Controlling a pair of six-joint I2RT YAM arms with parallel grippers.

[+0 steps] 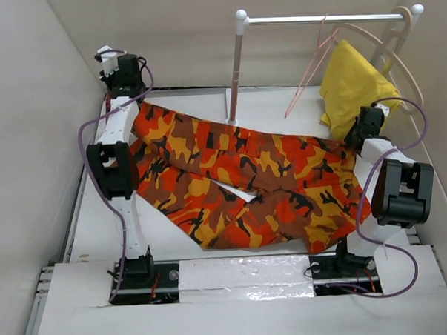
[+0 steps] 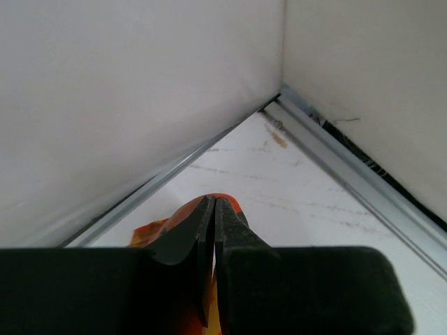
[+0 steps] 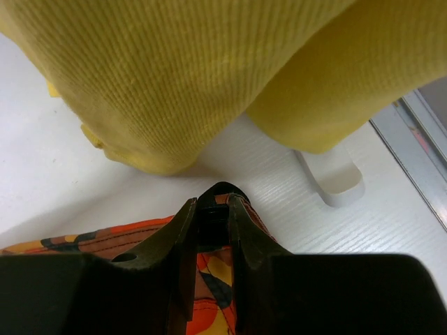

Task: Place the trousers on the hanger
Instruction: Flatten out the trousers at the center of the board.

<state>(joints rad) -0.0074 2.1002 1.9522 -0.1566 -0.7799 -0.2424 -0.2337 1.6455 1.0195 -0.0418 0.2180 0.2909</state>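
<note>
The camouflage trousers [image 1: 246,181] lie spread across the table from back left to front right. My left gripper [image 1: 127,94] is shut on the trousers' far-left end; in the left wrist view the jaws [image 2: 214,209] pinch orange fabric [image 2: 150,230] near the back left corner. My right gripper [image 1: 359,128] is shut on the trousers' right end; its wrist view shows a thick fold of the trousers [image 3: 105,241] between the jaws [image 3: 213,209]. The pink wire hanger [image 1: 312,67] hangs on the rail [image 1: 321,18] at the back right, apart from both grippers.
A plain yellow cloth [image 1: 353,84] hangs on a beige wooden hanger [image 1: 396,49] at the rail's right end, just above my right gripper; it fills the top of the right wrist view [image 3: 209,63]. The rail's post [image 1: 236,70] stands mid-back. White walls enclose the table.
</note>
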